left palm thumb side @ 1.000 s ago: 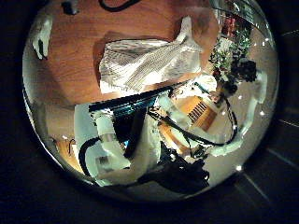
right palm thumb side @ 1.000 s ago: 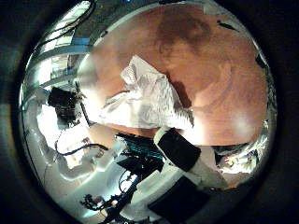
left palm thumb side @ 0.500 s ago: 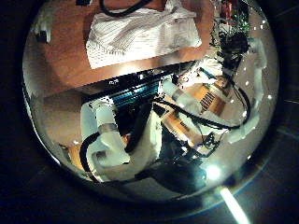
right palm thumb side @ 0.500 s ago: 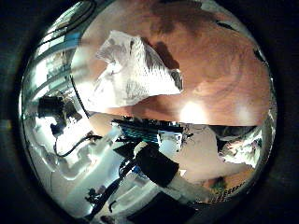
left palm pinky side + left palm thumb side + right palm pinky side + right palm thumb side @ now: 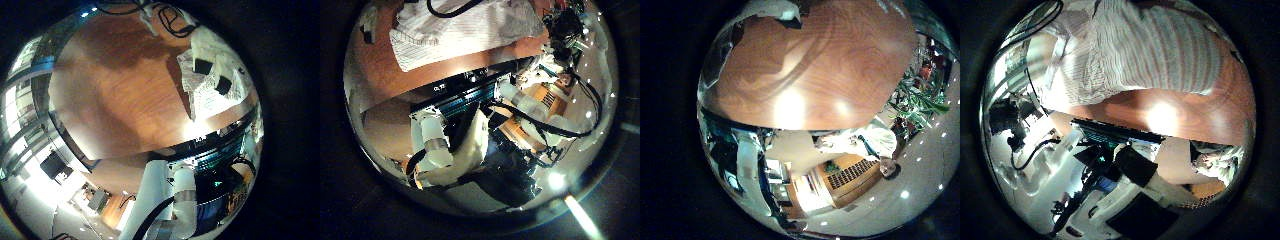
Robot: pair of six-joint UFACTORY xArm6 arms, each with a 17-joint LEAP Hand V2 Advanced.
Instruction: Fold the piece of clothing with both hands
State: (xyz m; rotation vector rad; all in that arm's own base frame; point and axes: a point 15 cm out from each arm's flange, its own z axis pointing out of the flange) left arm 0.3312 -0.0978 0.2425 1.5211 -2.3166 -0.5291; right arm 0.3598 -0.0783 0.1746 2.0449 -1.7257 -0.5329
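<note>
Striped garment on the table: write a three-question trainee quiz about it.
1. True or false: the striped garment lies on a wooden table.
2. Which palm view does the garment fill most of? A) right thumb side B) left little finger side C) right little finger side
3. Fill in: in the left thumb side palm view the garment lies near the table's ____.

Key: 1 true; 2 A; 3 edge.
</note>
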